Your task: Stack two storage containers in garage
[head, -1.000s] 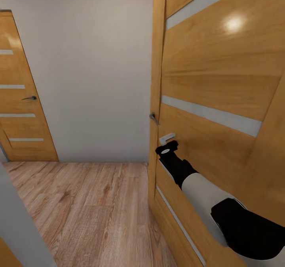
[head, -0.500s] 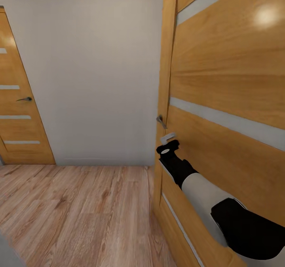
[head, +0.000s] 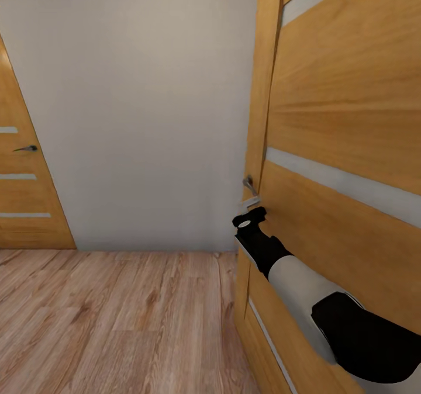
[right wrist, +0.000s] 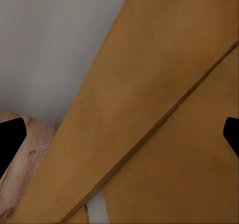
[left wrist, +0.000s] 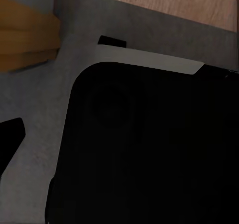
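At the far left, the closed wooden door with its dark handle now sits closer to the frame's edge than a second ago, and the grey-white wall fills more of the middle. The two doors have slid apart in the picture, so the base is moving forward; the things themselves have not moved. The light wood plank floor runs below.

To the right stands the open wooden door, its metal handle just beyond the right gripper. In the right wrist view the fingertips sit wide apart with nothing between them, close to the door panel. The left gripper's spread I cannot tell.

Neither storage container is in sight. The robot looks to be in transit, working past this door, so carrying has likely yet to begin.
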Controlling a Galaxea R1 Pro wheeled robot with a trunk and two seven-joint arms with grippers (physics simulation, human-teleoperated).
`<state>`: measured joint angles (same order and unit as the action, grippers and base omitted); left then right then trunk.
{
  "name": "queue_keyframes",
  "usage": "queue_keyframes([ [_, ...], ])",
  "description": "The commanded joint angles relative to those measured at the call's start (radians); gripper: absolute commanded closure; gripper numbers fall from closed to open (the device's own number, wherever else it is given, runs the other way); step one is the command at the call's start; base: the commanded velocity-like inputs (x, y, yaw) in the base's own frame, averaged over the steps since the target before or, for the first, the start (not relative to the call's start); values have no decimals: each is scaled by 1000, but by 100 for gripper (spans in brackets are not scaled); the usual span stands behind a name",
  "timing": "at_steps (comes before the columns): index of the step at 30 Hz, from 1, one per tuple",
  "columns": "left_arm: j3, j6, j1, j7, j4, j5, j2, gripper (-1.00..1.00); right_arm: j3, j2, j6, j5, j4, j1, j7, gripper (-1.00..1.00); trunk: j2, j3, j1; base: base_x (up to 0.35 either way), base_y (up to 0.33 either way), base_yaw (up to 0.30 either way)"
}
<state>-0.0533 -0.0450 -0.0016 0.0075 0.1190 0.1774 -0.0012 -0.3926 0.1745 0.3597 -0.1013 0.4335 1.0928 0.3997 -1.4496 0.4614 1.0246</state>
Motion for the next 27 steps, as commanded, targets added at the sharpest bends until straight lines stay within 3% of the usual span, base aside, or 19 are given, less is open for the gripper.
queue_keyframes([
  [1,-5,-2,0,0,1,2,0,-100,-2,0,12,-15,0,1,7,-100,0,1,0,224,0,0],
  [16,-5,-3,0,0,1,1,0,-100,3,0,12,-10,-2,1,34,-100,0,1,0,57,0,0],
  [20,-5,-3,0,0,1,1,0,-100,4,-23,12,-9,-2,1,34,-100,0,1,0,0,0,0],
  [27,-5,-3,0,0,1,1,0,-100,75,-54,14,-11,-2,1,34,-100,0,1,0,0,0,0],
])
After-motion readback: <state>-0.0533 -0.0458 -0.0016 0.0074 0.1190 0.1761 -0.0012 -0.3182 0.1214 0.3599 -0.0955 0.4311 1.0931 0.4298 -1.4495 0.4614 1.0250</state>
